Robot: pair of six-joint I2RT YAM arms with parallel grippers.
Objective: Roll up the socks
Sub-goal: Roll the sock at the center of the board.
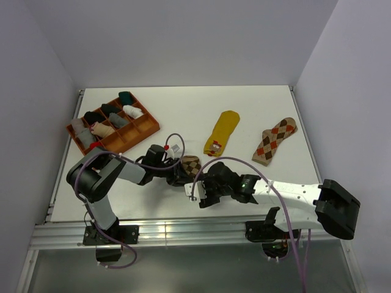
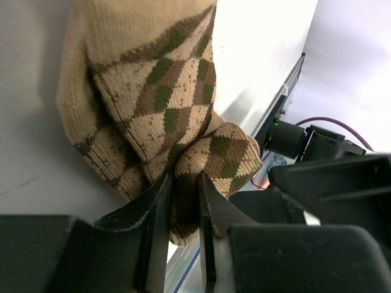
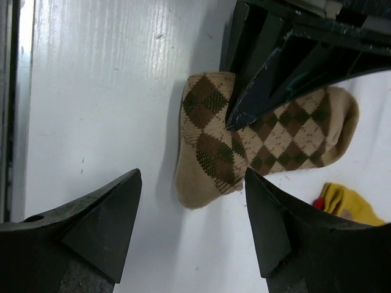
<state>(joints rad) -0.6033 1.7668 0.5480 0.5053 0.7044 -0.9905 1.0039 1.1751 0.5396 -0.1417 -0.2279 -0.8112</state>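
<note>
- Your left gripper (image 2: 183, 183) is nearly closed. Its two dark fingers pinch a fold of the brown-and-cream argyle knit sock (image 2: 153, 91) at the near edge of the bundle.
- Your right gripper (image 3: 190, 180) holds nothing. Its jaws stand wide apart and touch no fabric.
- In the right wrist view that sock (image 3: 208, 146) lies just ahead of the open jaws. Its long axis runs crosswise to them, with the doubled-over end in line with the gap and the rounded end off to the right.
- The left arm is the nearer one, since it is already on the sock. The right gripper (image 1: 200, 194) sits just beside the sock (image 1: 190, 163), on the side towards the arm bases.
- Judging from this, your next move depends on bringing the right jaws straight forward onto the doubled end while the left pinch anchors the middle.
- The sock is a short, thick, partly folded bundle, soft and slack, not a tight roll. It rests on the white table (image 1: 183, 104) near the front edge.
- Farther back the mustard-yellow sock (image 1: 222, 132) and the orange-brown-cream argyle sock (image 1: 274, 141) lie long and flat, well apart from both grippers and not rolled.
</note>
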